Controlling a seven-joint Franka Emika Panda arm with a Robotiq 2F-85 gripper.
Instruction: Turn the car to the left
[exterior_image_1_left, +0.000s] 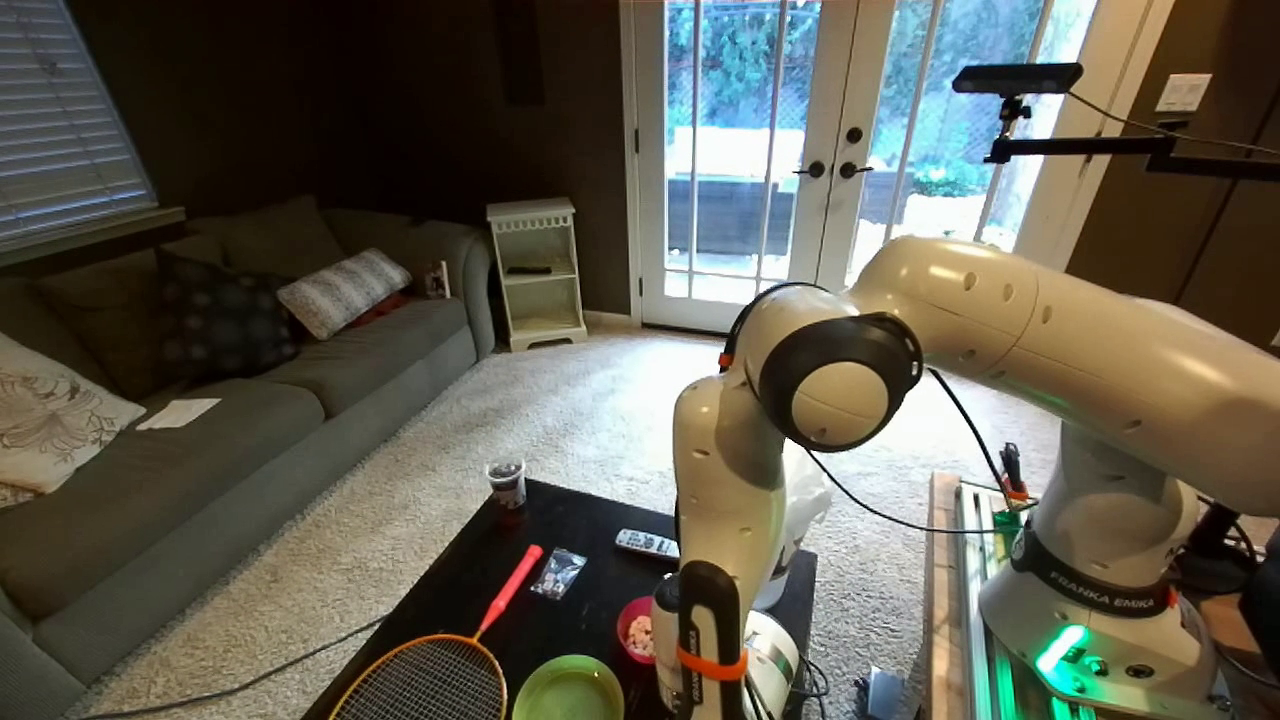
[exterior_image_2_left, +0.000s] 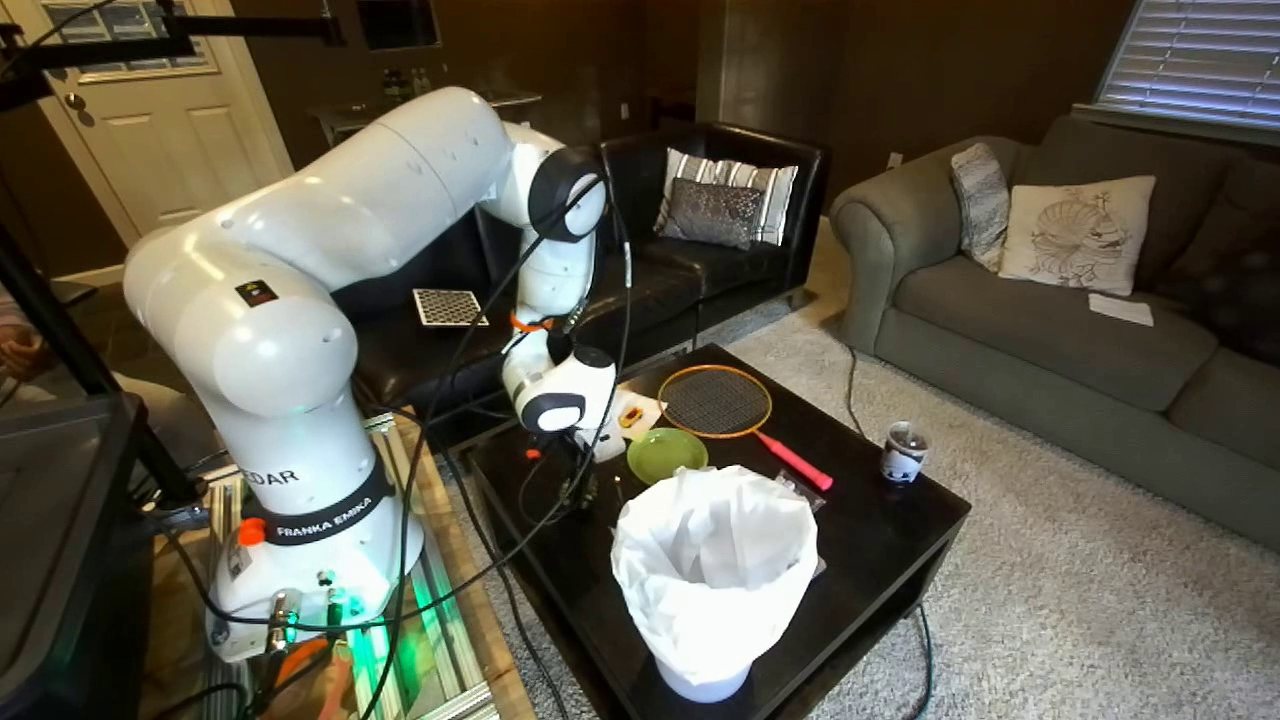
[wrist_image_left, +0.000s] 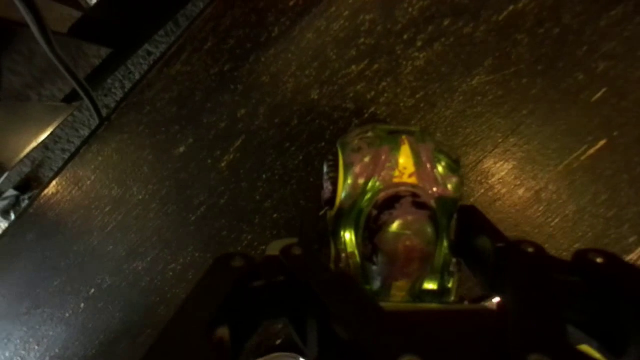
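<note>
A shiny green toy car (wrist_image_left: 395, 215) with a purple-tinted hood and a yellow stripe sits between my gripper's fingers (wrist_image_left: 392, 225) in the wrist view. The dark fingers press against both its sides, and its nose points toward the top of the picture. The car is on or just above the dark table (wrist_image_left: 240, 125); I cannot tell which. In an exterior view, my gripper (exterior_image_2_left: 575, 490) points down at the table's edge near the robot base. The car is hidden in one exterior view and shows small and dark in the other.
A white lined bin (exterior_image_2_left: 715, 590) stands on the table. A green bowl (exterior_image_2_left: 667, 455), an orange racket (exterior_image_2_left: 715, 400) and a cup (exterior_image_2_left: 903, 455) are there too. A pink bowl (exterior_image_1_left: 626, 615) and a remote (exterior_image_1_left: 648, 543) lie close to the arm. Cables hang around the arm.
</note>
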